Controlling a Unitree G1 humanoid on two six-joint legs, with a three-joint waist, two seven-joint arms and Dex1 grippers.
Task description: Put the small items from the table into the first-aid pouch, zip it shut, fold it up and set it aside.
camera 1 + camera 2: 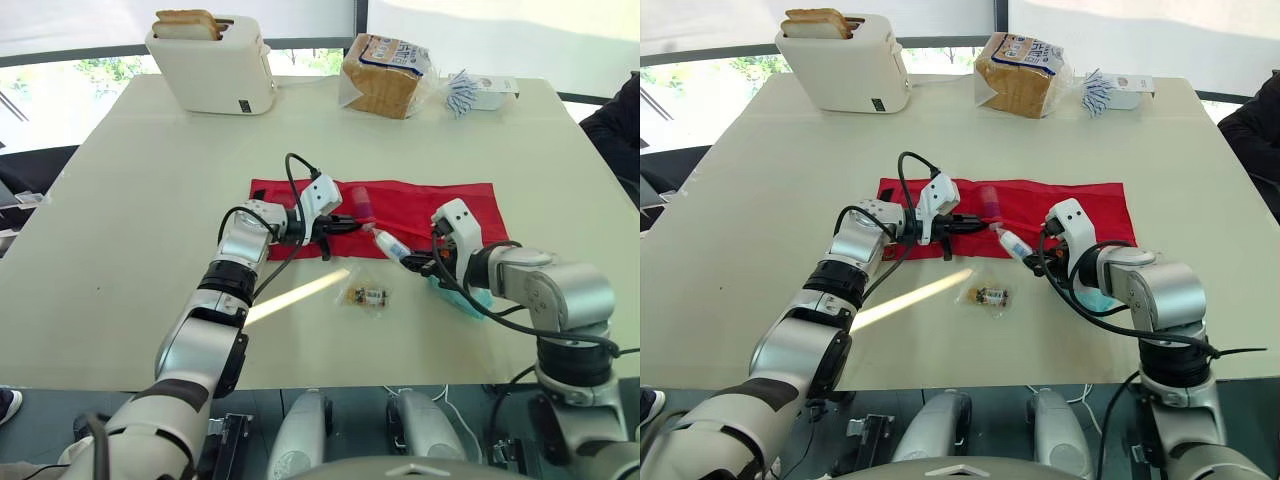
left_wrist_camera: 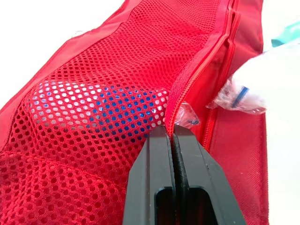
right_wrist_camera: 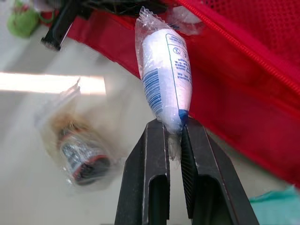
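At my left gripper (image 1: pixel 345 226), clamped on its zip edge, lay one red pouch (image 1: pixel 440 205); my right gripper (image 1: pixel 418 262) pinched one wrapped tube (image 1: pixel 388 243), one packet (image 1: pixel 365 296) nearby.

pouch (image 2: pixel 93 70): red mesh cloth; packet (image 3: pixel 166 75): glossy clear plastic; table (image 1: pixel 120 200): matt

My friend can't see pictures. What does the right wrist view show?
The right gripper pinches the end of a white roll in clear wrap, holding it just in front of the red pouch. A small clear packet lies on the table nearby.
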